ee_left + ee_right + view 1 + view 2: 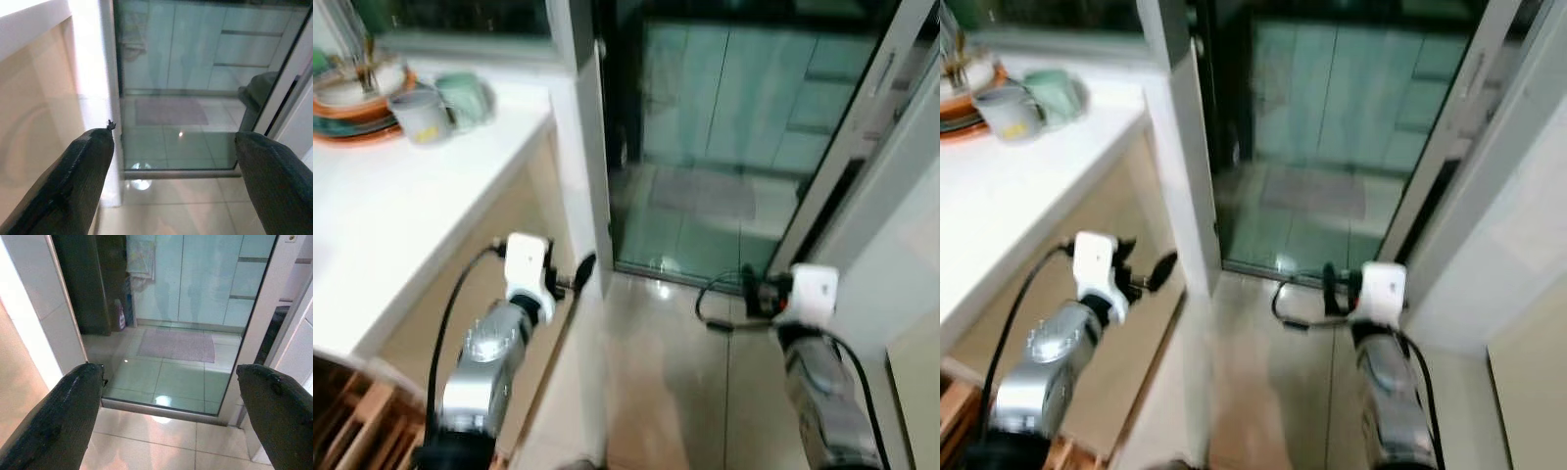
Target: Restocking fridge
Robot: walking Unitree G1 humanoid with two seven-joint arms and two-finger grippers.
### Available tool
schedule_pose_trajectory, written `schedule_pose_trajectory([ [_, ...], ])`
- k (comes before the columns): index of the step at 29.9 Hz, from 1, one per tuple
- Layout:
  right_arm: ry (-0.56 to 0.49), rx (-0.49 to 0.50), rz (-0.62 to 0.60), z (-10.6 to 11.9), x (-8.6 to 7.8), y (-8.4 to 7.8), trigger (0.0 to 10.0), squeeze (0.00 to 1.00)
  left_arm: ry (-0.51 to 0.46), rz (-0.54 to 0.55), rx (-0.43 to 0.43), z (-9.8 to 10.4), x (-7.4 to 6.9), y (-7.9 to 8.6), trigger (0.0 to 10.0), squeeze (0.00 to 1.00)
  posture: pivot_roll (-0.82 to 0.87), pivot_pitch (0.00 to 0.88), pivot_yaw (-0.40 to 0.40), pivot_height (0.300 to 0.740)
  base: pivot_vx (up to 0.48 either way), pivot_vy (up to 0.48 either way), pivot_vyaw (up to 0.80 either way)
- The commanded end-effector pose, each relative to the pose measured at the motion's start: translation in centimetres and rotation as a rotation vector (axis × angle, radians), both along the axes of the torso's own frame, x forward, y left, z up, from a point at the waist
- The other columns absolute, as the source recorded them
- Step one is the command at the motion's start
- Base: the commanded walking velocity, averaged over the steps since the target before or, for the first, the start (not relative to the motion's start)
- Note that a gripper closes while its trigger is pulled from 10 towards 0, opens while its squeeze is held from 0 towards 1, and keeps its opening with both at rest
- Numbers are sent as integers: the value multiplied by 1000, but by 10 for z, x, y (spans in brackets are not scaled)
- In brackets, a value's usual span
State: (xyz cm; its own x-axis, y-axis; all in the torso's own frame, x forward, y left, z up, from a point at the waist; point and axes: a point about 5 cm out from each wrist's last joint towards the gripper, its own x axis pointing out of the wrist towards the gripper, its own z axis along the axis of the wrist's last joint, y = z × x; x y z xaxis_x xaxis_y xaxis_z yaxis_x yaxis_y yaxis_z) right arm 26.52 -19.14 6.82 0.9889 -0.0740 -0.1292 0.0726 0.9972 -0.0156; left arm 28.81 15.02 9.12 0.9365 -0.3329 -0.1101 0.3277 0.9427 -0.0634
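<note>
Both arms are held out over the glossy beige tiled floor point(666, 372), the left tool point(171, 161) and the right tool point(171, 396) spread wide and empty. This looks like the approach step: no fridge or groceries can be made out, only a white counter point(401, 196) and a glass sliding door point(724, 127). Next, find the fridge.

A home kitchen beside a glass sliding door.

A white table point(401, 211) carries stacked plates point(357, 103) and two mugs point(445, 106), with beige cabinet fronts point(480, 264) below it. Glossy pale floor tiles point(675, 372) run up to the glass door point(181, 308), behind which stand pale green cupboards point(210, 279), a grey mat point(177, 345), a hanging cloth point(141, 257) and a bottle point(119, 316) on the floor.
</note>
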Motion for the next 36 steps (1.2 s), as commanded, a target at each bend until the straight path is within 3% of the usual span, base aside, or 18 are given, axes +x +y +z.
schedule_pose_trajectory([
  [1,10,-5,-7,-2,0,-3,10000,0,3,1,-6,2,3,-4,10000,0,-72,0,73,740,-292,0,0],
  [24,33,-17,-13,-6,2,-5,10000,0,-11,21,13,4,11,-5,10000,0,-79,0,72,740,-462,0,0],
  [33,46,-12,-29,-10,-1,-7,10000,0,-14,6,22,3,11,-7,10000,0,-82,0,77,740,0,0,472],
  [36,55,-8,-37,-11,-1,-8,10000,0,-14,3,21,2,10,-9,10000,0,-83,0,76,740,0,474,150],
])
